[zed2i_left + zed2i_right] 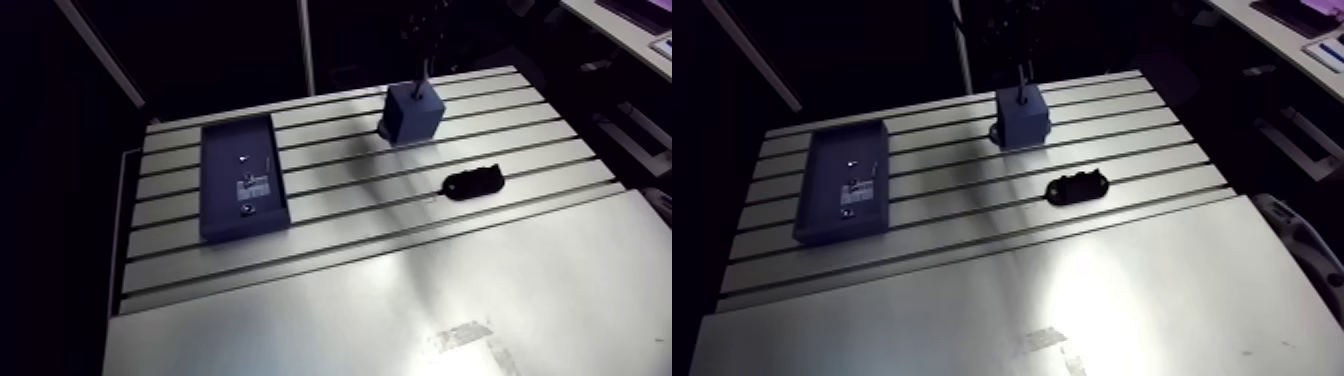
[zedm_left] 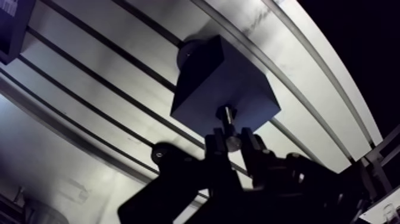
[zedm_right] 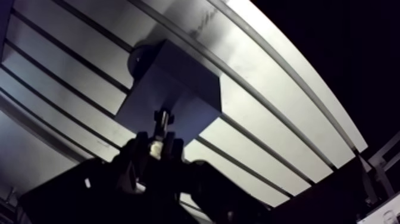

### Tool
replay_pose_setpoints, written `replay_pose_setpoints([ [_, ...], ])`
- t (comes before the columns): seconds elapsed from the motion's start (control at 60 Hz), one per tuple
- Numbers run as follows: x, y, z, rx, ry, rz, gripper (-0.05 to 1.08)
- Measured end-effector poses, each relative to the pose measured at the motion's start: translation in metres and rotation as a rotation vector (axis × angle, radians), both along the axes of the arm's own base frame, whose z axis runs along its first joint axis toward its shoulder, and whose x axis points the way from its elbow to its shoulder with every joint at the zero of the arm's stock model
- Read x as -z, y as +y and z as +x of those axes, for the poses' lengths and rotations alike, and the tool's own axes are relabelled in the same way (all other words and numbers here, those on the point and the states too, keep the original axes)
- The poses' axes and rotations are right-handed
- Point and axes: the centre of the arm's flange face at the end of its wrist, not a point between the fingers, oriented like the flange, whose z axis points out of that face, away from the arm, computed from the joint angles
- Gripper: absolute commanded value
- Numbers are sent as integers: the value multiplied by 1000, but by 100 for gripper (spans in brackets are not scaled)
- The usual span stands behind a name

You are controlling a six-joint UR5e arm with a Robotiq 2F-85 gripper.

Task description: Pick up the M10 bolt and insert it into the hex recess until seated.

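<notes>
A dark blue block (image 1: 412,115) stands on the slotted table (image 1: 330,230) near its far edge. In the wrist view my gripper (image 2: 233,143) is shut on the M10 bolt (image 2: 226,118), gripping it at the head end. The shank points down at the top face of the block (image 2: 220,83). In the arm view the bolt (image 1: 424,76) is a thin rod reaching from the dark gripper down to the block's top. The hex recess is hidden, and I cannot tell whether the tip is inside it.
A flat blue tray (image 1: 242,180) with small pale marks lies at the left of the table. A black oblong part (image 1: 473,183) lies in front of the block, to its right. The smooth near plate (image 1: 400,320) carries a tape patch.
</notes>
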Motion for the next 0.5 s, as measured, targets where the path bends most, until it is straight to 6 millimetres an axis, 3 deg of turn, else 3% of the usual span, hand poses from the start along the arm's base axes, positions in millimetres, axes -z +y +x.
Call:
replay_pose_setpoints([
  [0.5, 3, 0, -1, -1, -5, -1, 80],
])
